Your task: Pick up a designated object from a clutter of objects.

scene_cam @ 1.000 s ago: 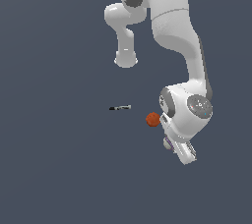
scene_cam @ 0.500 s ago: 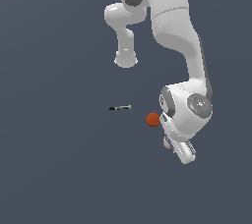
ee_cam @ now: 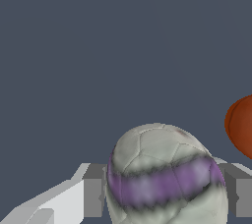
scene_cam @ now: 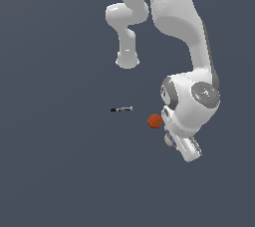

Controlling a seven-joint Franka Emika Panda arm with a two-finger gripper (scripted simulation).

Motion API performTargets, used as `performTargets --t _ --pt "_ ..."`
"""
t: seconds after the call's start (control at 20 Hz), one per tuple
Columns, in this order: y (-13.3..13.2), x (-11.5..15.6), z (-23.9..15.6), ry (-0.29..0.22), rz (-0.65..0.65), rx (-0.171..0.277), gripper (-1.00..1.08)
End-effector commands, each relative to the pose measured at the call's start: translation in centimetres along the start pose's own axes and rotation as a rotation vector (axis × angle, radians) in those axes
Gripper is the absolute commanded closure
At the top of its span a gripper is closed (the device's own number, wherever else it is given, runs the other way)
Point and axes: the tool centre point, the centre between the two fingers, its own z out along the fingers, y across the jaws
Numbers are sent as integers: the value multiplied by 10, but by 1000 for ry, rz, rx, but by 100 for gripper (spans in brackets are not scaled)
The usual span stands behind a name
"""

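Observation:
The designated object, a white ball with a purple stripe (ee_cam: 162,169), sits between my gripper's (ee_cam: 165,196) two grey fingers (ee_cam: 93,196), which press on both of its sides. In the exterior view only a sliver of the ball (scene_cam: 169,139) shows beside the white hand, low over the floor, where the gripper (scene_cam: 173,140) is shut on it. From the clutter of objects, the orange-red ball (scene_cam: 155,121) lies just beside the hand, toward the exterior view's left; it also shows at the edge of the wrist view (ee_cam: 242,126).
A thin dark stick (scene_cam: 121,109) lies on the grey floor farther to the exterior view's left of the orange-red ball. The arm's white base link (scene_cam: 127,56) stands behind it.

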Motion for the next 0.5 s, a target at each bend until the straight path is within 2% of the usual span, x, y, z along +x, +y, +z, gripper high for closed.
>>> performTargets --t 0.0,0.45 --pt "3 4 -22 0 0 3 108" --pt "18 26 -122 -1 0 3 108"
